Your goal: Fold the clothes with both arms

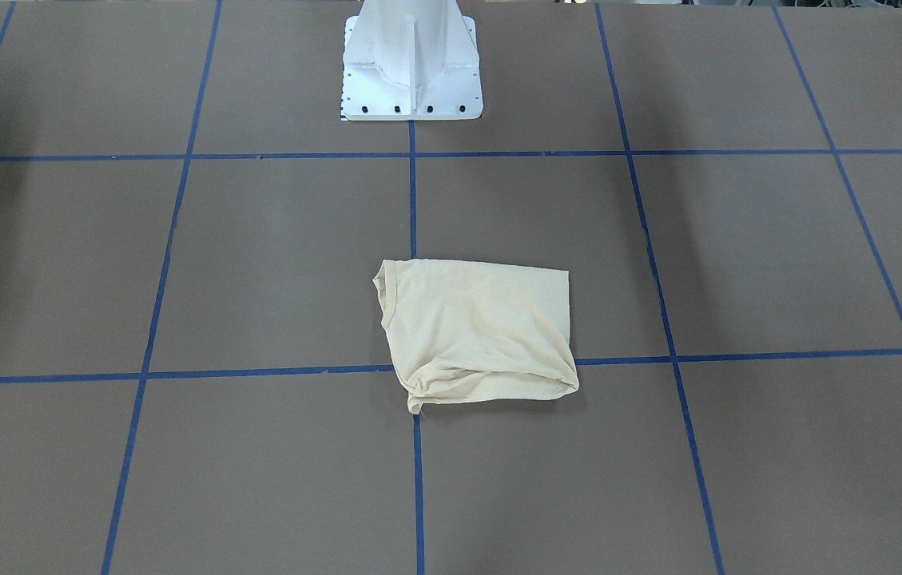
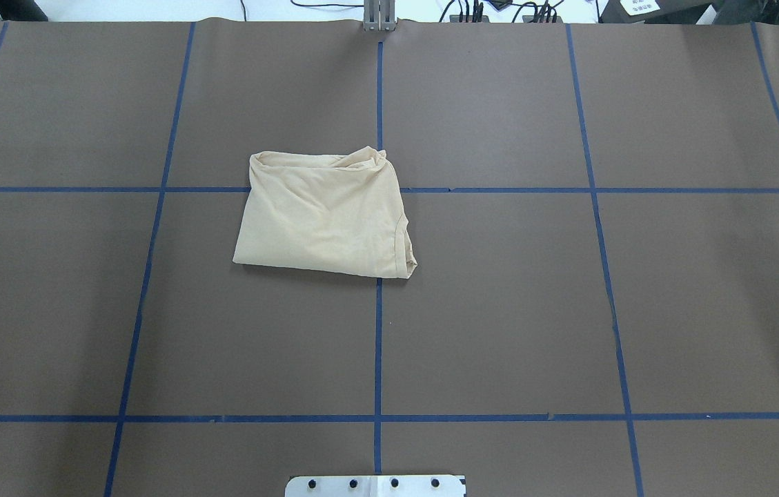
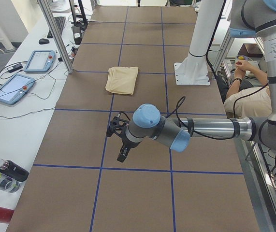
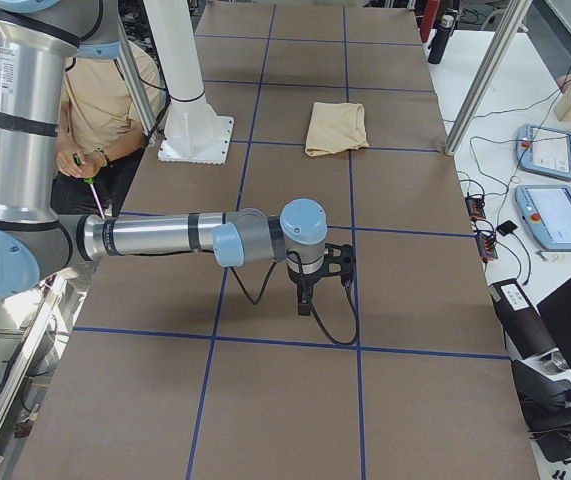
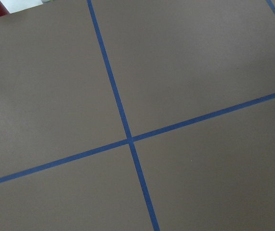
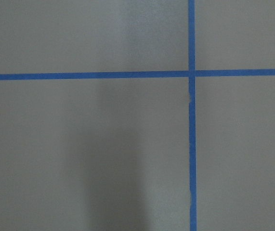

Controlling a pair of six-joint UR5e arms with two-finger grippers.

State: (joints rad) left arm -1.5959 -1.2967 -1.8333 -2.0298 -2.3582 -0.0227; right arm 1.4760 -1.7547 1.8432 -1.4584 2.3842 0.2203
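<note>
- I see the shirt (image 2: 326, 214) lying on the table (image 2: 568, 310) near its middle, mostly on the robot's left half.
- The pedestal (image 1: 411, 64) stands behind it, at the robot's edge.
- The left gripper (image 3: 122, 154) hangs over the left end and the right gripper (image 4: 304, 305) over the right end, both well apart from the shirt.

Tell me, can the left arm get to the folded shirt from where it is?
Probably yes. The left arm hangs over the table, apart from the shirt, which lies flat on that arm's side with only open tabletop between them.
</note>
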